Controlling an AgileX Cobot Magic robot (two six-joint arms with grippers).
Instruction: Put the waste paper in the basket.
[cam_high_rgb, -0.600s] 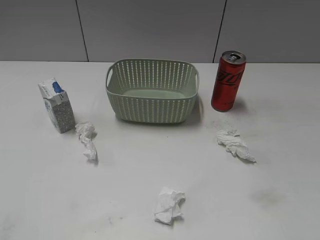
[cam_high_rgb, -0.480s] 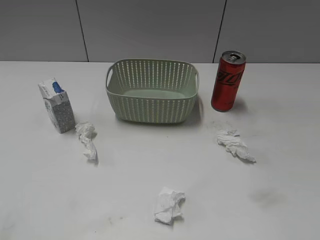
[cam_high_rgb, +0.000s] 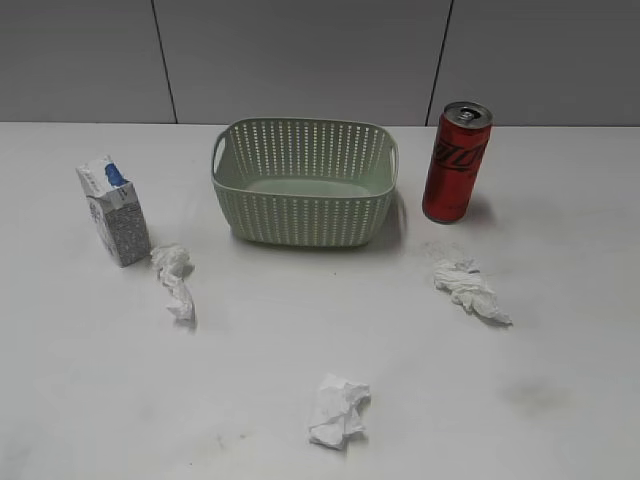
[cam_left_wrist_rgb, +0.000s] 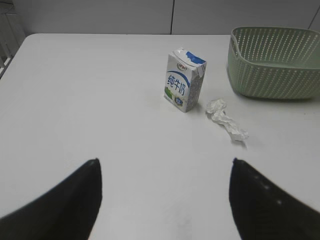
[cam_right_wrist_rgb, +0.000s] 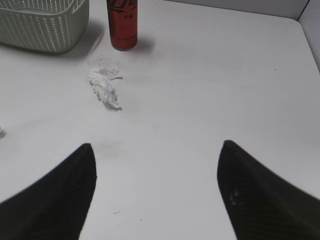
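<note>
The left hand (cam_left_wrist_rgb: 162, 200) hung above bare desk (cam_left_wrist_rgb: 90, 100) with its two dark fingers spread wide and nothing between them. The right hand (cam_right_wrist_rgb: 155, 192) hung the same way, fingers well apart and unladen.

Ahead of the left hand stood a carton (cam_left_wrist_rgb: 184, 80), upright, printed with blue Chinese characters; I could not read them surely. Just beside it to the right lay a wad (cam_left_wrist_rgb: 226, 119), a long twist running from near the carton's foot away toward the lower right. The basket (cam_left_wrist_rgb: 275, 62) sat beyond it, apart from the wad.

Ahead of the right hand lay a second wad (cam_right_wrist_rgb: 105, 86), stretched with its long axis running away from the can (cam_right_wrist_rgb: 123, 22) toward the hand. The can stood upright near the basket's end, red with dark script too small to read.

In the exterior view a third wad (cam_high_rgb: 338, 411), more rounded, lay alone near the front edge, well apart from the others. All three wads lay on the desk outside the basket. Open desk lay around each wad, except at the carton beside the left one.
</note>
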